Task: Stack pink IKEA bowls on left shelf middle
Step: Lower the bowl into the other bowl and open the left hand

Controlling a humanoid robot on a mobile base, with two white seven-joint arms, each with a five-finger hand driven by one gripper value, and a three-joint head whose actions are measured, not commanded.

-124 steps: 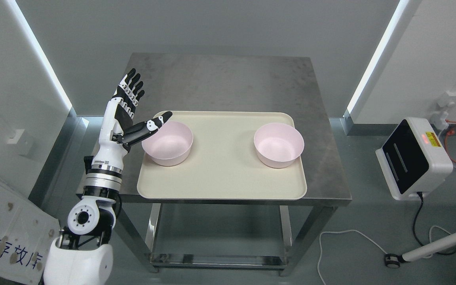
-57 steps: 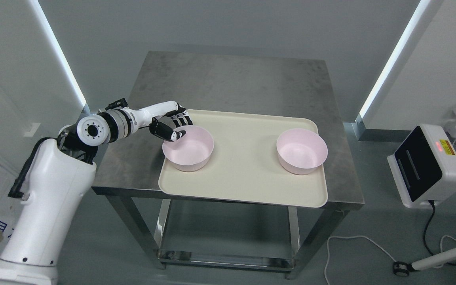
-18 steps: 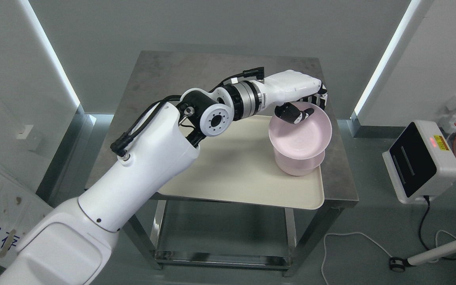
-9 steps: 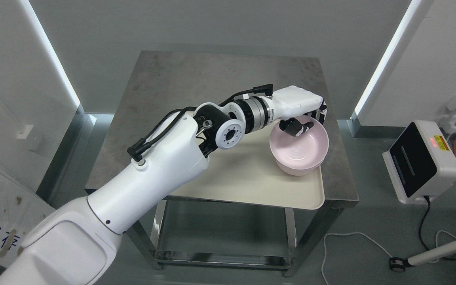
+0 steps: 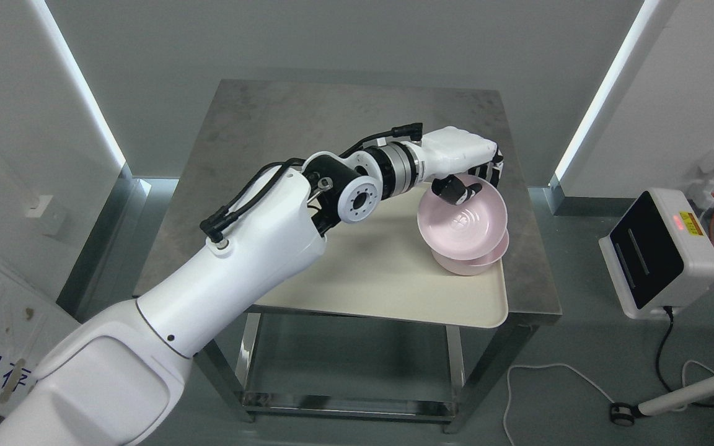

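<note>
left hand [image 5: 463, 181] pinching far rim of upper pink bowl [image 5: 461, 224] | bowl tilted, half-seated in lower pink bowl [image 5: 478, 263] at tray [image 5: 363, 282] right end | advice: level rim, centre over lower bowl, lower gently, then release

A glossy white arm [image 5: 165, 347] rises from the lower left of the frame, with small dark screws on its shell. Black cables [image 5: 251, 192] loop past a black-and-white round joint [image 5: 357, 201] and a ribbed silver wrist ring. The hand [image 5: 465, 170] has a white back and black fingers [image 5: 456, 191].
</note>
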